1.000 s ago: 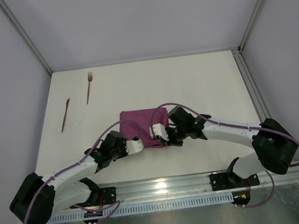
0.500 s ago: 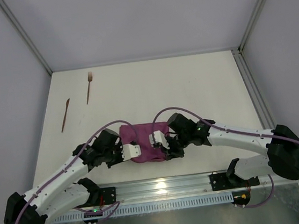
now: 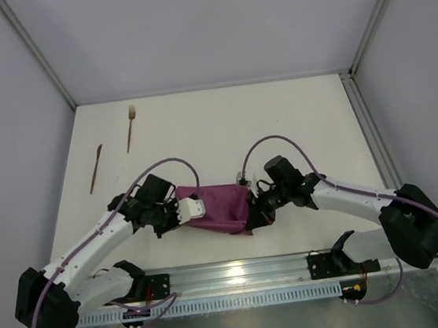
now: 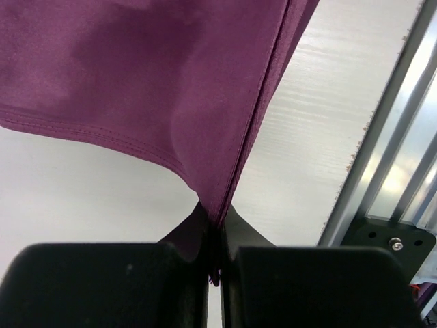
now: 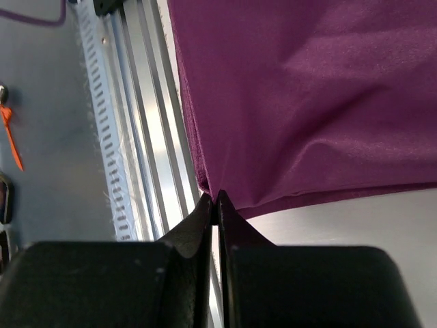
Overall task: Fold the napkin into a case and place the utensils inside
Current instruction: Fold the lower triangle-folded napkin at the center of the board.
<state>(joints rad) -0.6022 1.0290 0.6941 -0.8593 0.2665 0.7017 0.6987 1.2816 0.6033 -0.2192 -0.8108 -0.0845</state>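
one napkin [image 3: 218,211] hangs stretched between both claws near the front edge, long axis left-right. left gripper [image 3: 195,208] is clamped on its left corner, right gripper [image 3: 250,210] on its right corner. fork [image 3: 130,126] and knife [image 3: 96,168] lie well apart at far left, nearer the left arm.

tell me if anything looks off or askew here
Nothing spilled or damaged. The napkin hangs pinched between the left gripper and right gripper, sagging unevenly, its near edge slanted. The fork and knife lie apart at the far left, untouched.
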